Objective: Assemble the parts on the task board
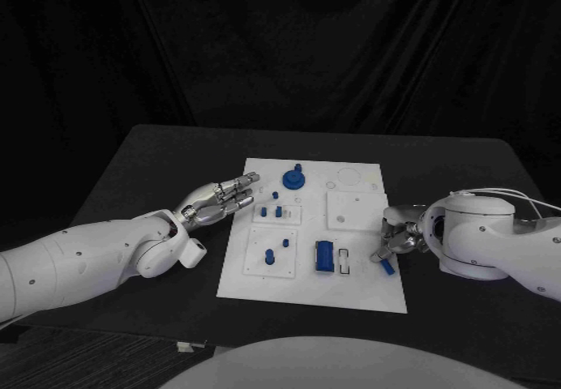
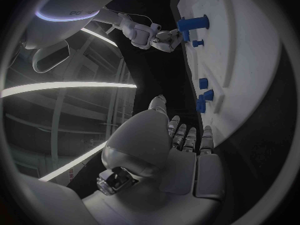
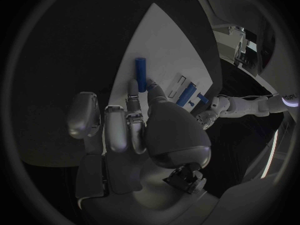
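The white task board (image 1: 372, 293) lies in the middle of the black table. My right hand (image 1: 397, 235) is at the board's right edge; thumb and a finger pinch the end of a blue peg (image 1: 386, 264), seen as a blue peg (image 3: 142, 72) lying over the board in the right wrist view. My left hand (image 1: 222, 198) hovers at the board's left edge with its fingers stretched out, holding nothing. On the board are a blue knobbed disc (image 1: 295, 178), small blue pegs (image 1: 272, 212), a blue stud (image 1: 271, 258) and a lying blue cylinder (image 1: 324, 255).
A raised white plate and a round outline (image 1: 351, 177) sit on the board's far right part. A white slot (image 1: 345, 259) lies beside the blue cylinder. Black table (image 1: 152, 162) surrounds the board; dark curtains hang behind.
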